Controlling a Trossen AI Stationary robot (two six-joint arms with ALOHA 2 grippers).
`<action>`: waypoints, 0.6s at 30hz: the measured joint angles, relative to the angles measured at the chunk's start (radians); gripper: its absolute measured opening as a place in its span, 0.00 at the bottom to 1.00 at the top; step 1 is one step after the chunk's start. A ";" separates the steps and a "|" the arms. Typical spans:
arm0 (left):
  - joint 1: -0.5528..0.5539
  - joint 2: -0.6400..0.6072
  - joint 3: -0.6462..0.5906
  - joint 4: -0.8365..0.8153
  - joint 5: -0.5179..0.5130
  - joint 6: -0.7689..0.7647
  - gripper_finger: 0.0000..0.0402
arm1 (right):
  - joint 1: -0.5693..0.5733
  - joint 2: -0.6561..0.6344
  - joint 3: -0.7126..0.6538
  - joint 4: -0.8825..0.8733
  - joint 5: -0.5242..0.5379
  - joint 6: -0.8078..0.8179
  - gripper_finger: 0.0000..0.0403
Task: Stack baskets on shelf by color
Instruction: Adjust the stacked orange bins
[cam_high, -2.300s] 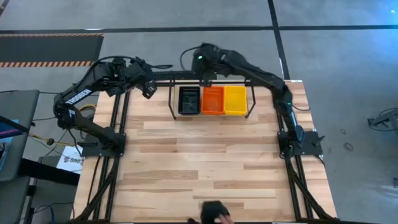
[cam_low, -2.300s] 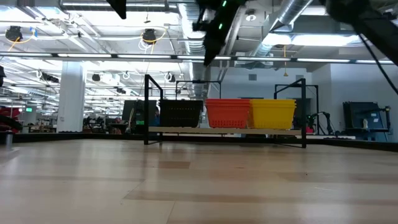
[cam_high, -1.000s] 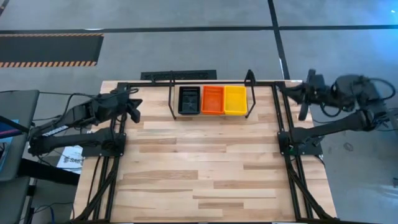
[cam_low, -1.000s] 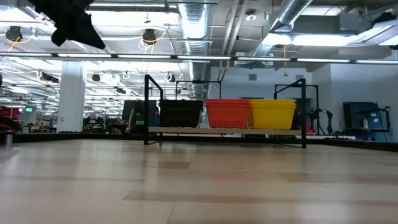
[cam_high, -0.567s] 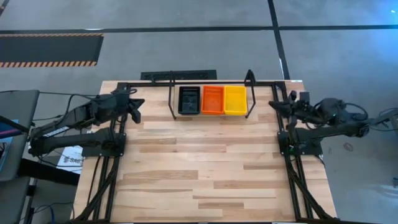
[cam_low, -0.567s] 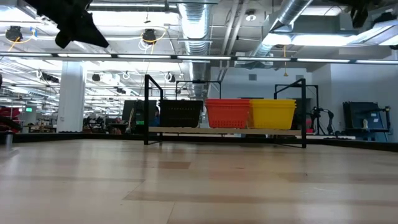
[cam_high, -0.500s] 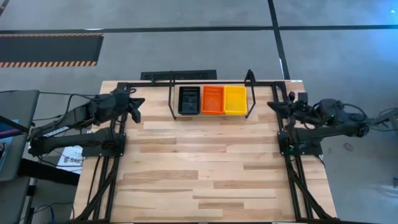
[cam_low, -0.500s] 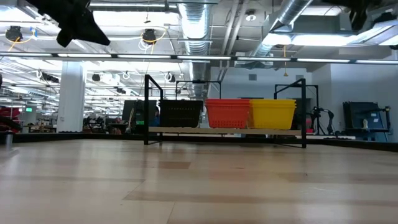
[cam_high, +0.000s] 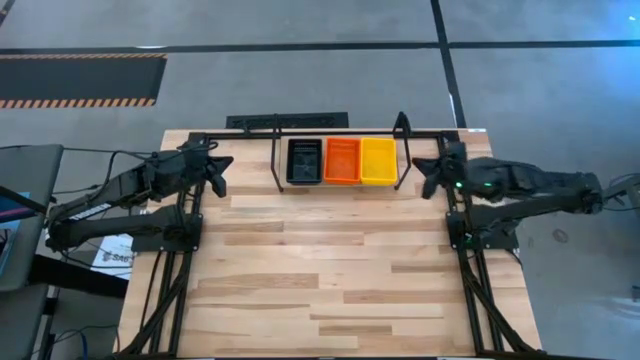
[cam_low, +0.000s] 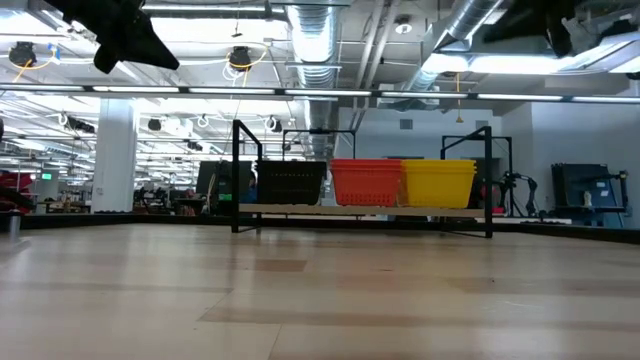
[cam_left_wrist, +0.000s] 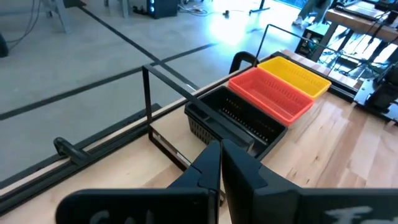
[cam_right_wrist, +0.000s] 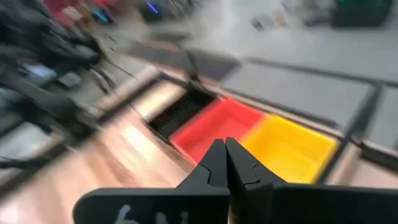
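The near and middle part of the table (cam_high: 320, 270) is seen bare in the high view, with no loose baskets on the wood. Toward the upper centre of that frame, the shelf (cam_high: 277, 165) carries three stacks side by side: the black baskets (cam_high: 304, 161) at the picture's left, the red-orange baskets (cam_high: 342, 161) in the middle, and the yellow baskets (cam_high: 378, 160) at the right, each touching its neighbour. How many baskets each stack holds cannot be counted; in the low view each colour is seen as one block. The sorting is judged complete or nearly so, since nothing is left to be picked up. No contents are seen inside the top baskets. The left gripper (cam_high: 217, 172) is held at the left of the shelf, its fingers pressed together on nothing. The right gripper (cam_high: 428, 170) is held just right of the shelf, likewise pressed together and empty.
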 joint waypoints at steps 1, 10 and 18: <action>0.000 0.000 0.000 0.000 0.000 0.000 0.00 | -0.018 0.037 0.024 -0.045 -0.007 0.023 0.00; 0.000 0.000 0.000 0.000 -0.004 0.032 0.00 | -0.228 0.368 0.227 -0.139 -0.270 -0.073 0.00; 0.000 0.000 0.000 -0.002 -0.006 0.052 0.00 | -0.416 0.617 0.289 0.013 -0.567 -0.242 0.00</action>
